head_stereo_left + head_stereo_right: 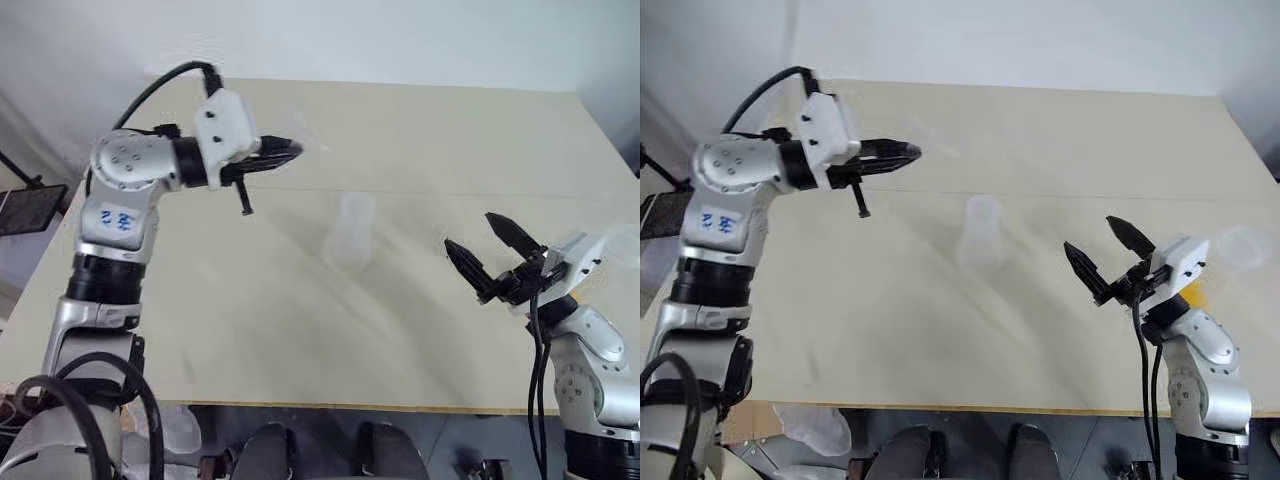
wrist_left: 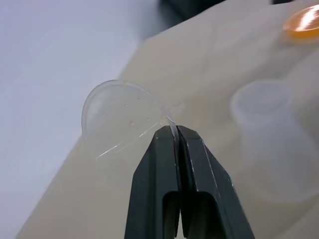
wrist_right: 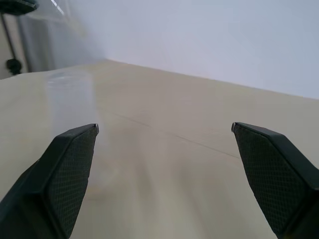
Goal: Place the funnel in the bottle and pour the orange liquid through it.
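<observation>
Left wrist view: left gripper (image 2: 175, 130) clamped on funnel (image 2: 122, 117) rim; cup holding orange liquid (image 2: 302, 21); bottle (image 1: 351, 232) mid-table (image 1: 420, 130); right gripper (image 1: 482, 246) jaws apart.

Head cameras overlook the table (image 1: 400, 340); wrist cameras skim it.

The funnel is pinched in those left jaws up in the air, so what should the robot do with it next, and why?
Probably carry the funnel over the bottle and lower its stem into the neck: the bottle stands apart, mid-table, with nothing in its mouth yet.
</observation>
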Controlling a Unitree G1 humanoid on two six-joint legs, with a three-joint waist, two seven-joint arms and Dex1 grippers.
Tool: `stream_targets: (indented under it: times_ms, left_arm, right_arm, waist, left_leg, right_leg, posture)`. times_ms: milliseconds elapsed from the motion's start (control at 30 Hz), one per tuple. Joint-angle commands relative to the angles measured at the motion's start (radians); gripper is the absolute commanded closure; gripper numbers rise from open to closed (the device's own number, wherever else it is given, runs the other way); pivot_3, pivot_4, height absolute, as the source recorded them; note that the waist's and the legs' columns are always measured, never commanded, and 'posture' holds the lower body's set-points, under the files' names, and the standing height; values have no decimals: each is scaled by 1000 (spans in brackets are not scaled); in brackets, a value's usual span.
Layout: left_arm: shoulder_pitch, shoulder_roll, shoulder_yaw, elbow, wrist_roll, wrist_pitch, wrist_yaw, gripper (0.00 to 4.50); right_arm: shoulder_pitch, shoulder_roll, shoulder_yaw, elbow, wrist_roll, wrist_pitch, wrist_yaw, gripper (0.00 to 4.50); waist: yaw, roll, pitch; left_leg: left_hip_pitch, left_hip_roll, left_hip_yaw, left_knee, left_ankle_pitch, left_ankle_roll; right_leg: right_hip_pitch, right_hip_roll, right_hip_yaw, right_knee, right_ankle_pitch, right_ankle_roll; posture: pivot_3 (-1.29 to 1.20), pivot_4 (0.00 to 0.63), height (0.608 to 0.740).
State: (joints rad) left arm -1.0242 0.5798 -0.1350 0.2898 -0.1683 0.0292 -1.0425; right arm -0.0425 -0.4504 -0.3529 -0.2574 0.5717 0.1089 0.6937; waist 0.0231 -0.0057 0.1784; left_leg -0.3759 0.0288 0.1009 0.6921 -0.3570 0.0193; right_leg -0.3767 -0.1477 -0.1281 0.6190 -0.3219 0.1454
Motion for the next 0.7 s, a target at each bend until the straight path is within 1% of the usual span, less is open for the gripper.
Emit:
stream_targets:
  times_ms: [33, 233, 433, 533, 700]
  left_arm:
    - [-104, -19, -46, 60, 29, -46, -92, 4468]
    - [-176, -44, -75, 107, 40, -75, -181, 4468]
    - [-214, -43, -65, 160, 84, -129, -176, 4468]
    - [-229, -33, -60, 175, 89, -140, -195, 4468]
    - [-232, 9, -65, 182, 84, -170, -274, 4468]
  right_arm:
    - [34, 22, -17, -57, 3, -30, -31, 0]
    - [75, 59, 2, -89, -6, -46, -59, 0]
    - [82, 75, 19, -98, -15, -52, -75, 0]
    - [82, 76, 25, -95, -15, -57, -78, 0]
    - [74, 79, 39, -83, -18, -63, -77, 0]
  waist:
    - [-5, 0, 0]
    - [-12, 1, 0]
    - [-9, 1, 1]
    - [-2, 1, 1]
    - [-2, 1, 1]
  left_leg:
    - [0, 0, 1, 0, 0, 0]
    - [0, 1, 3, -1, 0, 0]
    - [0, 1, 3, 1, 0, 0]
    - [0, 1, 3, 1, 0, 0]
    - [0, 1, 3, 1, 0, 0]
  right_leg:
    - [-1, 0, 1, 0, 0, 0]
    - [-2, 0, 3, 0, 0, 0]
    - [-2, 0, 3, 1, 0, 0]
    - [-2, 0, 3, 1, 0, 0]
    - [-2, 0, 3, 1, 0, 0]
  posture:
    - [0, 150, 740]
    - [0, 150, 740]
    - [0, 150, 740]
    - [0, 150, 740]
    - [0, 150, 740]
